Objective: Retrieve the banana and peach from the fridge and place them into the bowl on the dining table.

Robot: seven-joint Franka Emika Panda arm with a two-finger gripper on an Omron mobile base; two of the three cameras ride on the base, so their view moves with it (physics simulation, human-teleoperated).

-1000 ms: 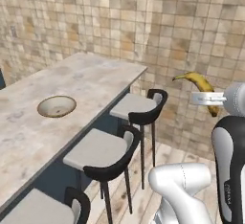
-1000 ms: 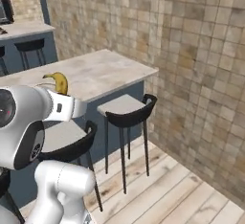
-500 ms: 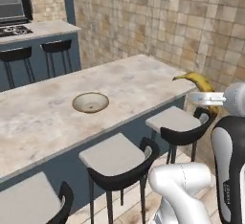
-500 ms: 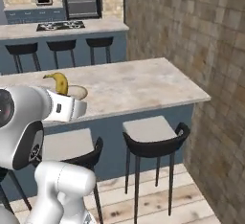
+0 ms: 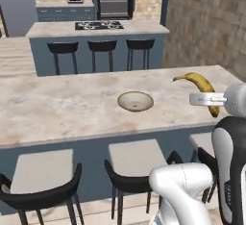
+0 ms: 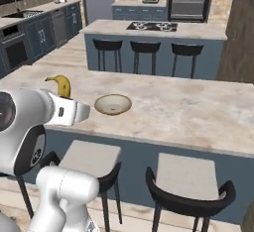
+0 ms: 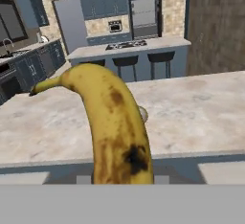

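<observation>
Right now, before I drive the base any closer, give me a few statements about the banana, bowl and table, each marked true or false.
1. The gripper holds the banana. True.
2. The bowl already has a peach in it. False: it is empty.
3. The bowl stands on the dining table. True.
4. The banana lies in the bowl. False: it is held up in the air, beside the bowl.
5. Three stools stand at the far island. True.

Spotted banana upright before the marbled dining table, bowl rim behind.
</observation>
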